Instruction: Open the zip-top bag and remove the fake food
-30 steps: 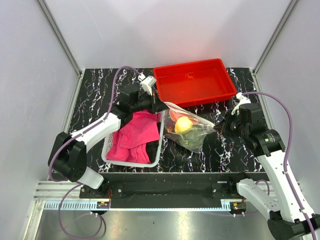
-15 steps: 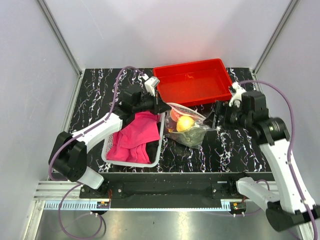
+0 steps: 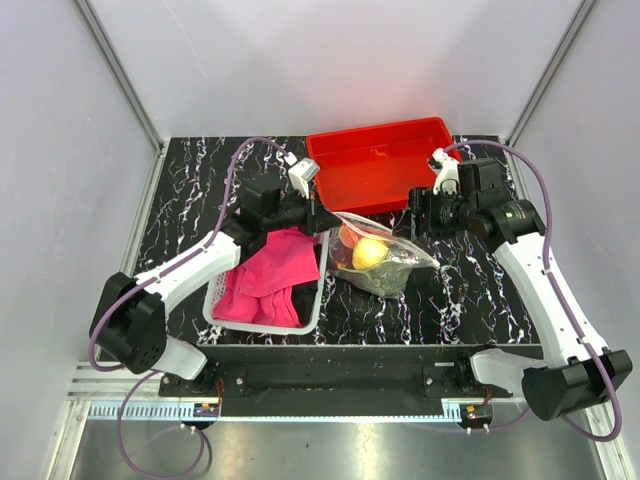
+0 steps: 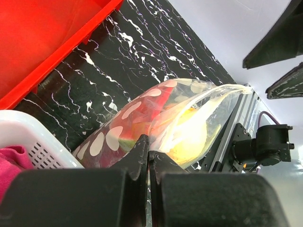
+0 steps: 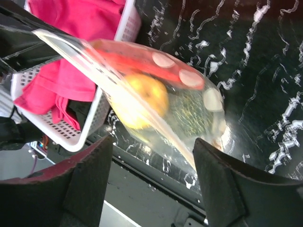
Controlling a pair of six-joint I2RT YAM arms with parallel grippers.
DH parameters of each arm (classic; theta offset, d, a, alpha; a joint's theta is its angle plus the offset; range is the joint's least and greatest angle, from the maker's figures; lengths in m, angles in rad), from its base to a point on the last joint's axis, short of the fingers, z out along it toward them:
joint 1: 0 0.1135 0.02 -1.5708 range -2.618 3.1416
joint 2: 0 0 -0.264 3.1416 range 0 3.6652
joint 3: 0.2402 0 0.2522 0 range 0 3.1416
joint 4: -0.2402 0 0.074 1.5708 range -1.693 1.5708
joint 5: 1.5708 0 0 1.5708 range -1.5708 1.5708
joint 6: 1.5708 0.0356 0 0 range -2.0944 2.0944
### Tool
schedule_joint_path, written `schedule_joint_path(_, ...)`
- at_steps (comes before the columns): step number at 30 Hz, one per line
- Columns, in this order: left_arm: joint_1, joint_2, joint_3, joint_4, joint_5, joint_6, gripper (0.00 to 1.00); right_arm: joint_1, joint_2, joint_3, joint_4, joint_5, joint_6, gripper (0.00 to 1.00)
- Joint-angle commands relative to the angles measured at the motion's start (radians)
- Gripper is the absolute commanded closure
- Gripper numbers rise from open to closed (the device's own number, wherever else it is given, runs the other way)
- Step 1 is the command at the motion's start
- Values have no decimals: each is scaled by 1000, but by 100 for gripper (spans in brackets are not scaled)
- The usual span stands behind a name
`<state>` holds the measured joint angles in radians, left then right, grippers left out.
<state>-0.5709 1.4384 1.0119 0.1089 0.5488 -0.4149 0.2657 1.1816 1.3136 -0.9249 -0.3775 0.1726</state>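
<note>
The left tool [image 4: 148, 147] is clamped on the bag [image 3: 385, 262] of toy food [image 3: 367, 250] in the middle of the counter [image 3: 462, 292], and the right tool [image 5: 152, 141], spread apart, must next grab the other side to pull it open

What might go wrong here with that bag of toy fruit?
1. The left end effector pinches only the thin edge of the clear dotted zip-top bag; the plastic might slip out.
2. The right end effector is open, holding nothing, so the loaded bag may sag toward the white plastic basket.
</note>
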Motion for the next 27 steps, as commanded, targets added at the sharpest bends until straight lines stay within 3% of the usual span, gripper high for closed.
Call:
schedule_joint_path(1, -15, -32, -1, 32, 14, 11, 100, 9, 41, -10, 96, -98, 4, 27)
schedule_joint_path(14, -29, -32, -10, 38, 25, 2, 100, 70, 133, -40, 159, -31, 5, 40)
schedule_joint_path(18, -33, -32, -13, 38, 31, 1, 100, 81, 151, -57, 184, -11, 39, 51)
schedule_joint_path(20, -35, -33, -13, 28, 25, -4, 100, 83, 154, -60, 187, 11, 57, 62)
schedule_joint_path(22, -37, -42, -10, 12, -7, -5, 93, 84, 139, -60, 179, 46, 99, 73)
schedule_joint_path(23, -38, -56, -10, 0, -18, -5, 79, 83, 130, -62, 176, 52, 108, 79)
schedule_joint_path(25, -44, -81, -15, -14, -51, -2, 67, 83, 101, -63, 157, 78, 139, 95)
schedule_joint_path(26, -47, -111, -16, -32, -64, 2, 57, 83, 90, -62, 144, 95, 151, 100)
schedule_joint_path(27, -55, -128, -16, -41, -73, 8, 54, 84, 78, -62, 129, 121, 163, 100)
